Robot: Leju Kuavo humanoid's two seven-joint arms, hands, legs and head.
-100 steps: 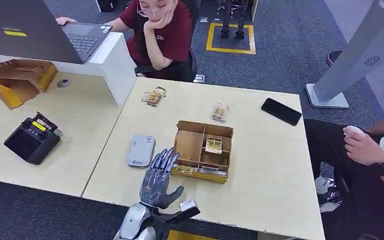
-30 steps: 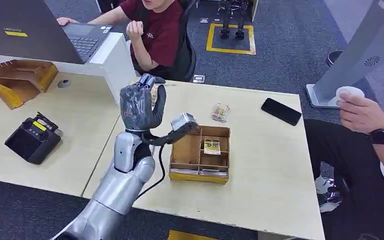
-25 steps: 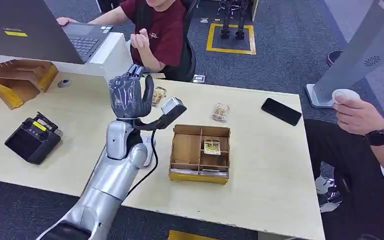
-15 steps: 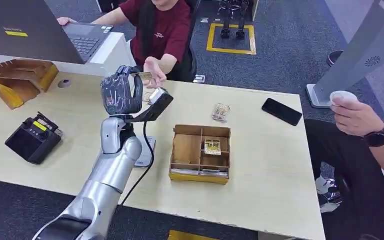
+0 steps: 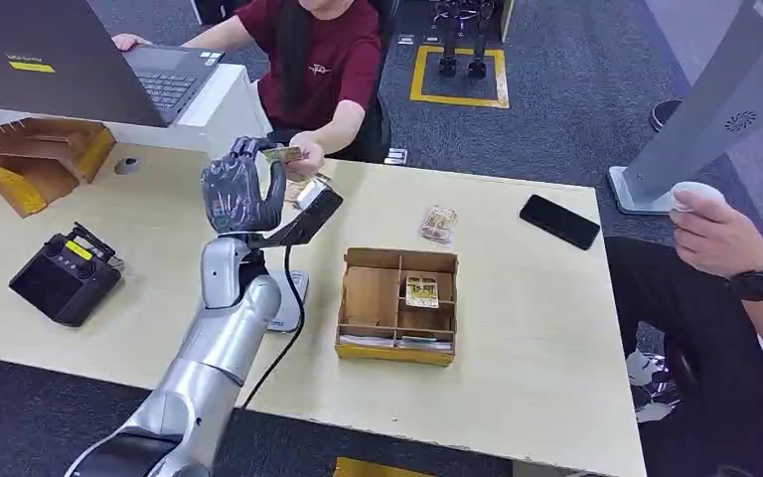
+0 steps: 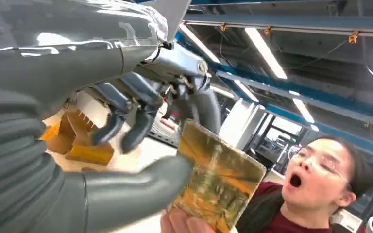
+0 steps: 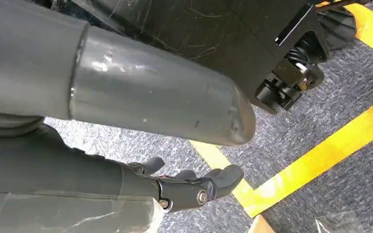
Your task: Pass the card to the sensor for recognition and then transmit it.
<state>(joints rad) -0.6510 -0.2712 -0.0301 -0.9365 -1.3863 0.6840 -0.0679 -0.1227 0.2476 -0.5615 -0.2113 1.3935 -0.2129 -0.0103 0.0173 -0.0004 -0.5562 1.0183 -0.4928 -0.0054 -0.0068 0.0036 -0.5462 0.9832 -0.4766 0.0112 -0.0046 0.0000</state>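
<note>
Pale wooden table [image 5: 546, 328]; grey carpet [image 5: 556, 99]

left hand [image 5: 241, 187]: raised over the table's far edge, pinching the card [image 5: 282, 154] at its fingertips
person's hand [image 5: 307, 152]: person in the dark red shirt reaching over, fingers right at the card
sensor [image 5: 285, 301]: grey, flat on the table [image 5: 536, 338], mostly behind the silver arm
wooden box [image 5: 398, 304]: beside the sensor, one card in a compartment
phone [image 5: 558, 221]: black, near the table's far right corner
</note>
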